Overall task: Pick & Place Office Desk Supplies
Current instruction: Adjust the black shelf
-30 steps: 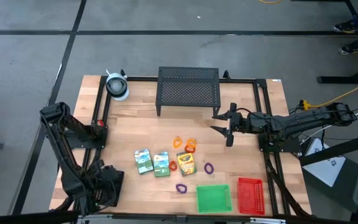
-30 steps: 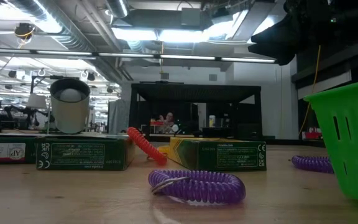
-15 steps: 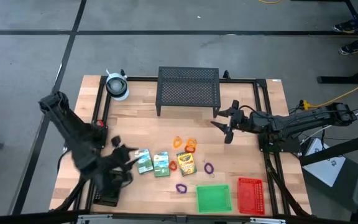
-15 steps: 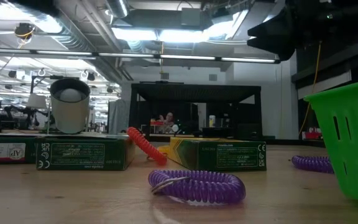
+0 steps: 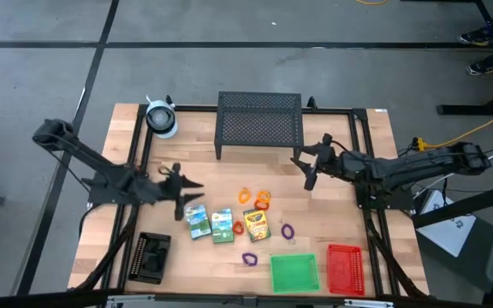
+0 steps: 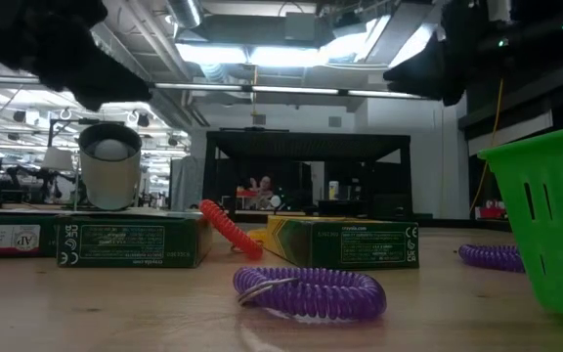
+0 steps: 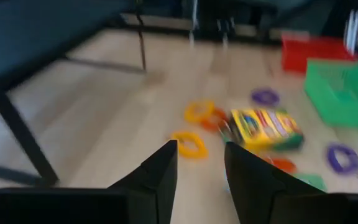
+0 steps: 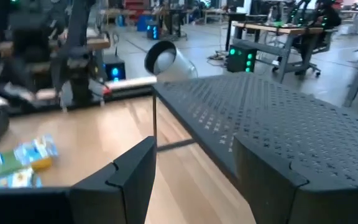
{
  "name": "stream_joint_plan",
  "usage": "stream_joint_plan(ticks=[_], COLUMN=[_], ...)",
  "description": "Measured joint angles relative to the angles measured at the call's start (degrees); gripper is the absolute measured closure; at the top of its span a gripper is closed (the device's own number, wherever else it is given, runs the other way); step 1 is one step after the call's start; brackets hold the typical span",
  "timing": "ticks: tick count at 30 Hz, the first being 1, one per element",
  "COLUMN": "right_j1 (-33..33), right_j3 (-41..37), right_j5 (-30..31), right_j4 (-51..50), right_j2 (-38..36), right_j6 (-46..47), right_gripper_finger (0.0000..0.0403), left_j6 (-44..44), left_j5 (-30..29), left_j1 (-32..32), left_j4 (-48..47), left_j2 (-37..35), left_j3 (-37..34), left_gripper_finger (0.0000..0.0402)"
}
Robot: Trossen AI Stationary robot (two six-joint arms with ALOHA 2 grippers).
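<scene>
Two green-white card boxes and the yellow-green crayon box lie flat mid-table, among orange loops and purple loops. A black tray sits at the near left; a green tray and a red tray sit at the near right. My left gripper hovers open above the table just left of the boxes, nothing between its fingers. My right gripper hangs open near the mesh stand's right leg, holding nothing.
A large black mesh stand on legs stands at the far middle, with a whitish roll at the far left corner. A black frame rail borders the table top. Bare wood lies between the stand and the loops.
My left arm has swung from the table's near left corner toward the far side and the right, ending beside the green-white boxes, and its wrist has turned over. The black tray it hung over now lies uncovered at the near left.
</scene>
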Motion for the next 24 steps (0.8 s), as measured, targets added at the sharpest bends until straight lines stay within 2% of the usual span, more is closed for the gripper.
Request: stream_joint_plan(ticks=[3,8,10,14,19,24], right_j1=[-2.3,-5.39,-5.81,-5.43,-0.68,2.76], right_j3=[0.0,0.0,0.47,6.17,15.19,20.32], right_j5=[-4.86,-13.6,-14.03,-14.41,-13.7,-11.78], right_j4=[0.19,0.07,-0.78,-6.93,-15.0,-19.18], right_j2=[1.51,6.93,9.8,16.67,26.44,33.51], right_j6=[-1.9,-2.05,-1.72,-1.21,-2.47,-3.61], right_gripper_finger=[0.0188,0.0188,0.0188,0.0188,0.0188,0.0188], left_j6=[4.76,7.66,9.05,10.73,15.15,22.81], left_j5=[3.6,8.33,8.7,5.55,6.27,3.46], left_j1=[3.64,6.78,7.0,7.03,7.05,7.91], left_j4=[6.77,7.38,7.34,6.5,6.95,7.21], left_j2=[-4.96,-7.33,-6.99,-5.97,-5.54,-6.8], left_j3=[-3.96,-4.95,-4.95,-4.98,-5.0,-4.49], left_gripper_finger=[0.0278,0.0279,0.0279,0.0279,0.0281,0.0282])
